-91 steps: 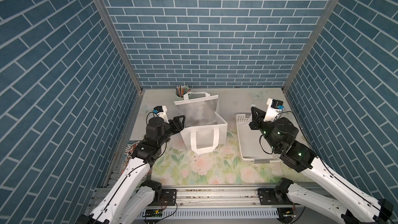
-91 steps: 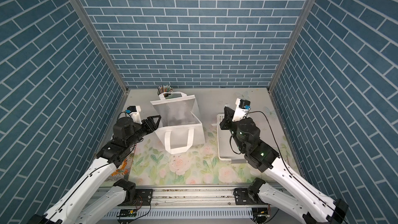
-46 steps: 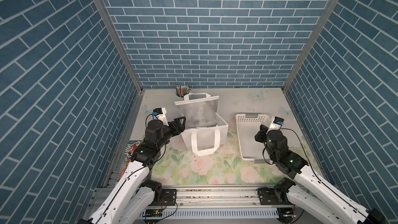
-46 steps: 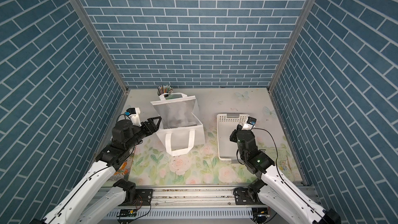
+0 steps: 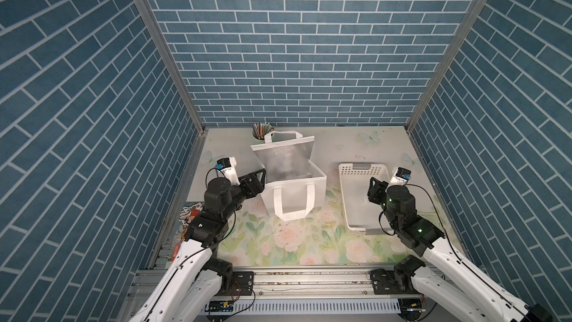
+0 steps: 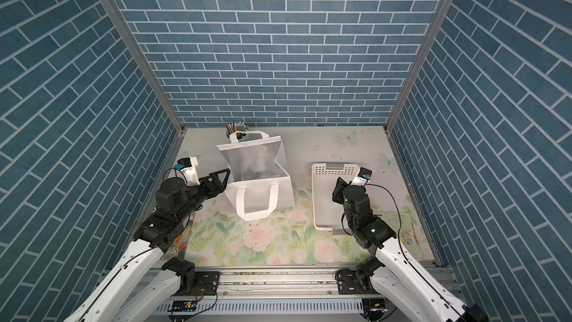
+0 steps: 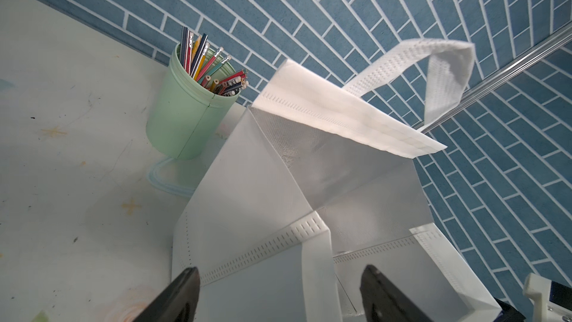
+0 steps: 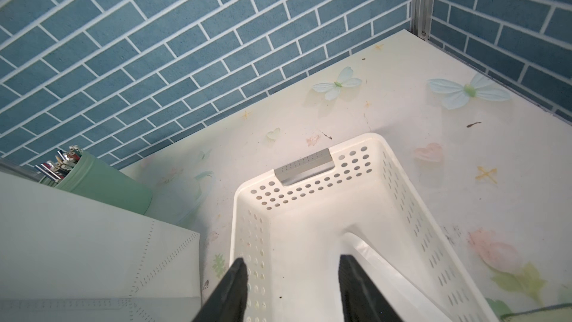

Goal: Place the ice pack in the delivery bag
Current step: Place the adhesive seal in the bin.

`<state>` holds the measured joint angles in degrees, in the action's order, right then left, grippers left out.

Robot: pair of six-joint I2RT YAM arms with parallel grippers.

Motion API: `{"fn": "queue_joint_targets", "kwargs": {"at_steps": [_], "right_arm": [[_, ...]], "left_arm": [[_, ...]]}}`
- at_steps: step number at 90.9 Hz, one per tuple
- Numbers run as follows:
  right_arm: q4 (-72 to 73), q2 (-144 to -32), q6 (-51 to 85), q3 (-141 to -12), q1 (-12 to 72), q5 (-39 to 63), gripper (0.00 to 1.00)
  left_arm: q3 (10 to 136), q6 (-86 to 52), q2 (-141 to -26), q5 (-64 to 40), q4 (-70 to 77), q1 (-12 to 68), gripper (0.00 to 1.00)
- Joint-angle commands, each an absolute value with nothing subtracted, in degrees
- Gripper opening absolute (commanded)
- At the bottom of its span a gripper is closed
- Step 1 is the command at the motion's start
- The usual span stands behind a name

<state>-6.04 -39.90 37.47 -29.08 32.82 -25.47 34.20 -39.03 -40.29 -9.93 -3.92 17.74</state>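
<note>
The delivery bag (image 5: 294,193) (image 6: 260,193) stands open on the mat, white with silver foil lining and a loop strap on its front. My left gripper (image 5: 260,179) (image 6: 225,178) is at the bag's left side. In the left wrist view it (image 7: 280,272) is open, and its fingers stand wide apart on either side of the bag's (image 7: 263,196) near corner without pinching it. My right gripper (image 5: 376,182) (image 6: 339,185) (image 8: 293,260) hangs open over the white basket (image 8: 247,187), holding nothing. The ice pack lies in the basket.
The white perforated basket (image 5: 362,167) (image 6: 334,167) sits right of the bag. A green cup of pencils (image 5: 261,133) (image 7: 188,119) stands behind the bag at the back wall. Blue brick walls close in three sides. Papers lie at the mat's right edge (image 6: 405,230).
My right arm has pulled back from high to low over the basket, and its jaws have gone from shut to open. My left gripper has stayed by the bag and opened wider.
</note>
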Motion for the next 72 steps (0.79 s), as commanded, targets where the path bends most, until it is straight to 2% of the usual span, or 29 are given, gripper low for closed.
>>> {"fn": "queue_joint_targets", "kwargs": {"at_steps": [1, 12, 27, 33, 48, 62, 72], "right_arm": [[-7.17, -38.0, 35.59, -30.87, 32.56, -22.64, 0.56], [-2.45, -37.25, 28.61, -33.14, 32.55, -11.44, 0.66], [12.87, -39.53, 22.24, -32.95, 32.96, 17.99, 0.78], [19.78, -41.1, 21.57, -31.47, 34.7, 25.35, 0.8], [23.65, -44.26, 8.66, -31.61, 45.09, 23.52, 0.84], [26.22, -49.54, 4.65, -32.26, 45.6, 22.43, 0.84], [25.06, -53.67, 2.73, -34.64, 45.62, 16.79, 0.77]], "left_arm": [[33.51, -37.8, -38.8, -9.01, -2.08, 17.31, 0.85], [33.1, -37.69, -37.42, -8.14, -1.64, 17.31, 0.86], [31.73, -38.13, -34.89, -7.33, -0.66, 17.31, 0.86], [31.12, -38.25, -33.45, -6.93, -0.09, 17.31, 0.86], [29.53, -38.22, -29.56, -6.43, 1.97, 17.34, 0.86], [27.18, -38.15, -25.93, -6.1, 3.86, 17.31, 0.86], [25.51, -37.99, -22.98, -6.52, 5.64, 17.31, 0.84]]}}
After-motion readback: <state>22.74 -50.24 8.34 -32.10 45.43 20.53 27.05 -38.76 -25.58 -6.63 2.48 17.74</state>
